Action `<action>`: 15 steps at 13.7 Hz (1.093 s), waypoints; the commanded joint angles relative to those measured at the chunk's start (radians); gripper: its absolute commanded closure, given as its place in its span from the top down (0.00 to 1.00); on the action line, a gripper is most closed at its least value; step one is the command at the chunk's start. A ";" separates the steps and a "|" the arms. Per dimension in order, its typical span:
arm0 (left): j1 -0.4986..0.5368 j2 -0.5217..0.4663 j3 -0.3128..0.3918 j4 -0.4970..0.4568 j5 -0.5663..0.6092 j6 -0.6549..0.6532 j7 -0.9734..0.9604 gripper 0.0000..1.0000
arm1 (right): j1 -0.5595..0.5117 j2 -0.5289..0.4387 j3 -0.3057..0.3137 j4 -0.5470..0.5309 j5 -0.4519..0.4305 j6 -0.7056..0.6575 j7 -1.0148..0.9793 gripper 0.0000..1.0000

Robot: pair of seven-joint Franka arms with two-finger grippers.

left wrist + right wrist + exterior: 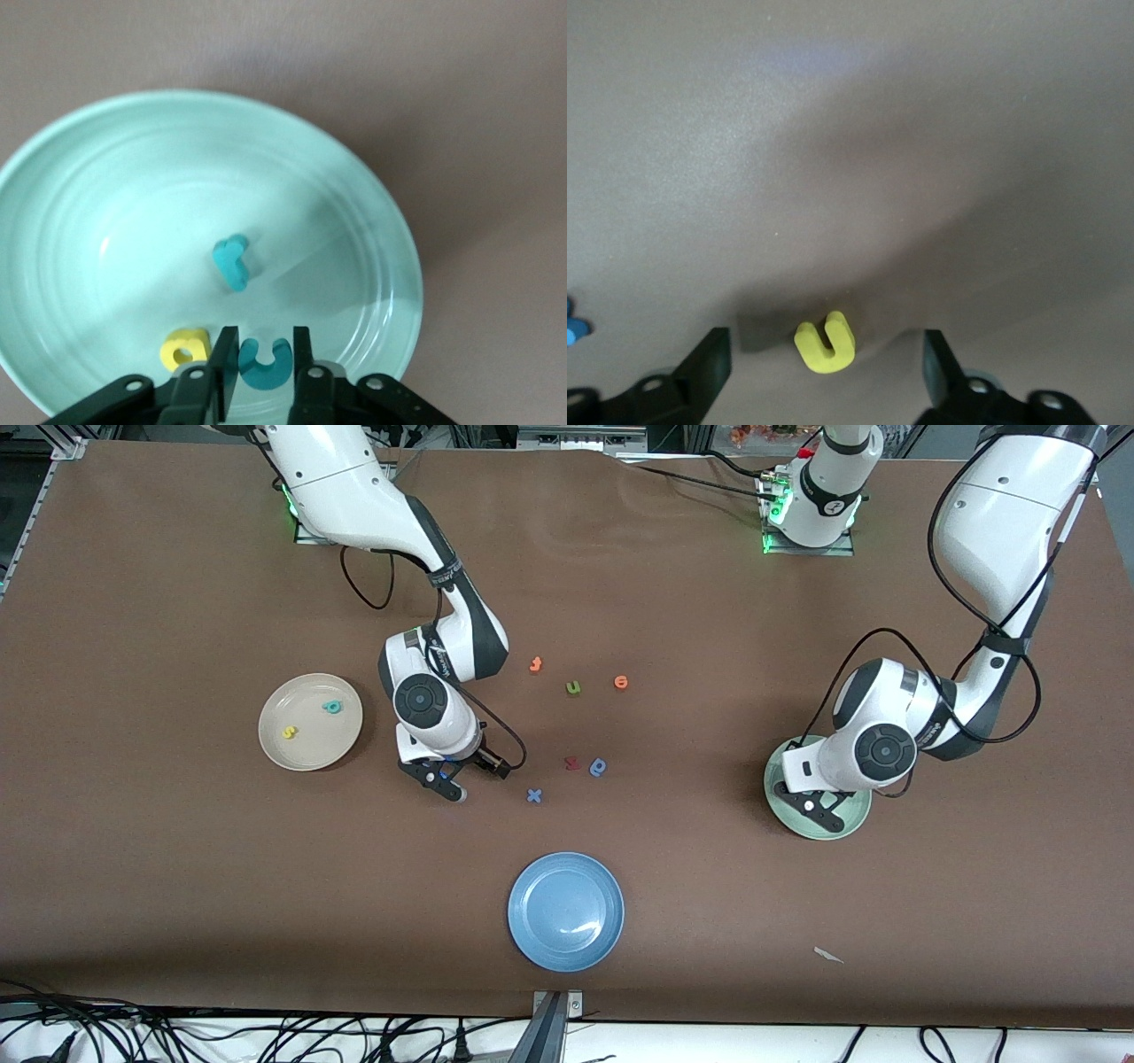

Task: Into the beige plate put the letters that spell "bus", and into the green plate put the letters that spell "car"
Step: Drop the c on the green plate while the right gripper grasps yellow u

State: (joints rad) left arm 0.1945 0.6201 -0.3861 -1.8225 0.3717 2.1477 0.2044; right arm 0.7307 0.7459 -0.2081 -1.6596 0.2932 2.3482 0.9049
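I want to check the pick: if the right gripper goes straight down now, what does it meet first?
Most likely the yellow u, which lies on the table between the open fingers of the right gripper. Its height above the letter is unclear.

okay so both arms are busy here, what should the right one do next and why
Probably lower and close on the yellow u: the right gripper hangs over it with fingers spread either side. The beige plate still lacks it. The left gripper is over the green plate, around the teal c.

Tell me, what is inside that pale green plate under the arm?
In the round pale mint-green plate lie a teal foam r and a yellow foam a; a teal foam c sits between the left tool's fingers, partly covered.
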 commanded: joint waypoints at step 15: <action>0.016 -0.333 -0.042 0.419 -0.229 -0.658 -0.011 1.00 | 0.001 0.013 0.004 0.021 0.018 -0.013 -0.030 0.20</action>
State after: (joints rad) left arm 0.2046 0.3623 -0.4506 -1.4233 0.2179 1.5341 0.1842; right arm 0.7342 0.7451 -0.2082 -1.6566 0.2932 2.3472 0.8996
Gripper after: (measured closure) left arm 0.000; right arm 0.709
